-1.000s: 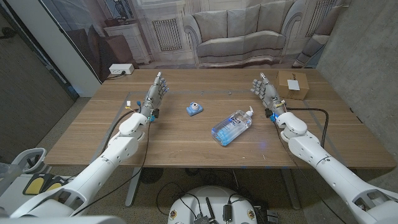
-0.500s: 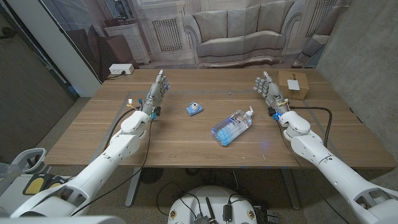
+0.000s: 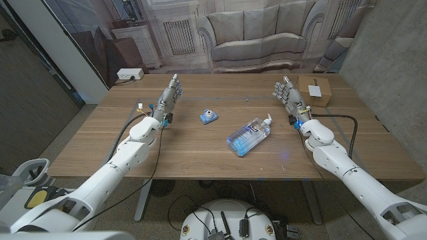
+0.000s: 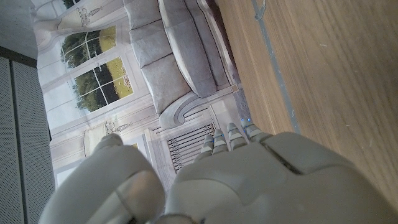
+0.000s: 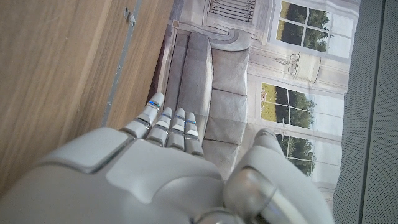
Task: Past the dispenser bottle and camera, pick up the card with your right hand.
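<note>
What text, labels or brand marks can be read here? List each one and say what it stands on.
None can be read.
Dispenser bottle: a blue-and-white label, its print too small to read.
Card: a white sticker and a small dark mark, both too blurred to read.
Camera: no legible marking.

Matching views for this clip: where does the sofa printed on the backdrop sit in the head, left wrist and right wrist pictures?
Head view: sofa at top middle, behind the table.
Left wrist view: sofa turned sideways, just past the left hand fingertips.
Right wrist view: sofa turned sideways, just past the right hand fingertips.
Shared landmark: the table's far edge, running beside the sofa in every view.
</note>
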You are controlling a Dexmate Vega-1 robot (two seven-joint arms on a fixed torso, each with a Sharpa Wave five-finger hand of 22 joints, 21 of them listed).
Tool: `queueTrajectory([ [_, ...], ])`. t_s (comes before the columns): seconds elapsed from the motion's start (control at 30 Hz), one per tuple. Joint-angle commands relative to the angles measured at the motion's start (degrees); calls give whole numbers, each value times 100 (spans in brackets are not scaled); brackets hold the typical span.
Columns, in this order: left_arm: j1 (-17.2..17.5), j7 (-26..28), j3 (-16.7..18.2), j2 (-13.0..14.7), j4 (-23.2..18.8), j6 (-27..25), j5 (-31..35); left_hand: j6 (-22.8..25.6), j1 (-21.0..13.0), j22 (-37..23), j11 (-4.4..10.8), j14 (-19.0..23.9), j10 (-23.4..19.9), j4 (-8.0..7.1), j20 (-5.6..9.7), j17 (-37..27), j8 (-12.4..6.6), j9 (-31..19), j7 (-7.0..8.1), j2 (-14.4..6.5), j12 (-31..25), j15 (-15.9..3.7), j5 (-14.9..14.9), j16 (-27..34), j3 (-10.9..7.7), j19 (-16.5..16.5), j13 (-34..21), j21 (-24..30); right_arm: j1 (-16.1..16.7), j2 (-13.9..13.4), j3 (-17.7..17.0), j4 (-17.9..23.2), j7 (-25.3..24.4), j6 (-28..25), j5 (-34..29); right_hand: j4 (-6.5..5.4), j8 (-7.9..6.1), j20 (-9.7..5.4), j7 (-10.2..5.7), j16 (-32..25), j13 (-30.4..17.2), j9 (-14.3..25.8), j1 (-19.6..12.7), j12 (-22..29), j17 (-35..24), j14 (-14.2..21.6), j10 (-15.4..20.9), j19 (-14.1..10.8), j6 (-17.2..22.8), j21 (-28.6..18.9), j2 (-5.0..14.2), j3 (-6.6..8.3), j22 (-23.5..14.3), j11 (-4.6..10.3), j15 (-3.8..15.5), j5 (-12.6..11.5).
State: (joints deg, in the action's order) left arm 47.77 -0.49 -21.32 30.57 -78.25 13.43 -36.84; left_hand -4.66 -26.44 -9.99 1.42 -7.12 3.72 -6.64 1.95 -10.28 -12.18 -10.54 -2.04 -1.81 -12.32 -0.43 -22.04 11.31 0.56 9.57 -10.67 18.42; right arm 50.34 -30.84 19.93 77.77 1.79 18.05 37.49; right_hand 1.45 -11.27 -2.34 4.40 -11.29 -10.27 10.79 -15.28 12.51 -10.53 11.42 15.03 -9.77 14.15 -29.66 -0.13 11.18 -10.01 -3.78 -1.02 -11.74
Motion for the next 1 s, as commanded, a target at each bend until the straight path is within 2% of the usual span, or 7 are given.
queueTrajectory([
  [0.03, 13, 23, -20, 70, -74, -56, 52, 29, -38, -12, 2, 17, -46, 38, 283, -12, -1, -13, -12, -10, -30, 5, -20, 1, 0, 117, -13, -27, 165, -108, -71, 241, -143, 51, -67, 38, -40, -144, -18, -31, -20, 14, -27, 23, -8, 52, 70, -67, 54, 9, 42, 18, -10, 10, -3, -33],
  [0.27, 27, 31, -33, 77, -91, -60, 72, 45, -55, -13, 50, 29, -48, 45, 277, -13, 4, -13, -10, -25, -21, 4, -19, -4, 4, 103, -13, -45, 288, -181, -135, 373, -219, 92, -90, 51, -45, -149, -22, -31, -21, 15, -44, 27, -6, 70, 93, -86, 76, 22, 47, 23, -11, 18, 9, -34],
  [0.37, 40, 55, -33, 67, -99, -45, 82, 61, -67, -13, 13, 59, -76, 50, 304, -12, 6, -13, -9, -34, -26, 6, -18, 0, 8, 65, -13, -47, 338, -200, -170, 420, -256, 105, -82, 57, -51, -149, -21, -32, -21, 15, -51, 28, -5, 79, 100, -101, 97, 25, 49, 24, -11, 20, 14, -34],
  [0.5, 69, 84, -7, 31, -91, 11, 57, 164, -95, -13, 95, 154, -178, 64, 347, -10, -13, -12, 19, -46, -48, -45, -14, 15, 20, -18, -11, -54, 390, -253, -196, 466, -252, 116, -91, 74, -63, -146, -32, -62, -22, 16, -71, 42, -5, 184, 158, -180, 145, 26, 59, 30, -13, 29, 34, -34],
  [1.0, 98, 156, -22, 114, -220, -48, 155, 274, -118, -14, 65, 222, -244, 78, 369, -7, -29, -10, 22, -45, -49, -59, -10, 16, 44, -93, -8, -71, 584, -357, -289, 620, -345, 196, -149, 103, -100, -146, -73, -59, -24, 19, -104, 52, -6, 238, 225, -226, 286, 63, 79, 41, -15, 44, 43, -31],
])
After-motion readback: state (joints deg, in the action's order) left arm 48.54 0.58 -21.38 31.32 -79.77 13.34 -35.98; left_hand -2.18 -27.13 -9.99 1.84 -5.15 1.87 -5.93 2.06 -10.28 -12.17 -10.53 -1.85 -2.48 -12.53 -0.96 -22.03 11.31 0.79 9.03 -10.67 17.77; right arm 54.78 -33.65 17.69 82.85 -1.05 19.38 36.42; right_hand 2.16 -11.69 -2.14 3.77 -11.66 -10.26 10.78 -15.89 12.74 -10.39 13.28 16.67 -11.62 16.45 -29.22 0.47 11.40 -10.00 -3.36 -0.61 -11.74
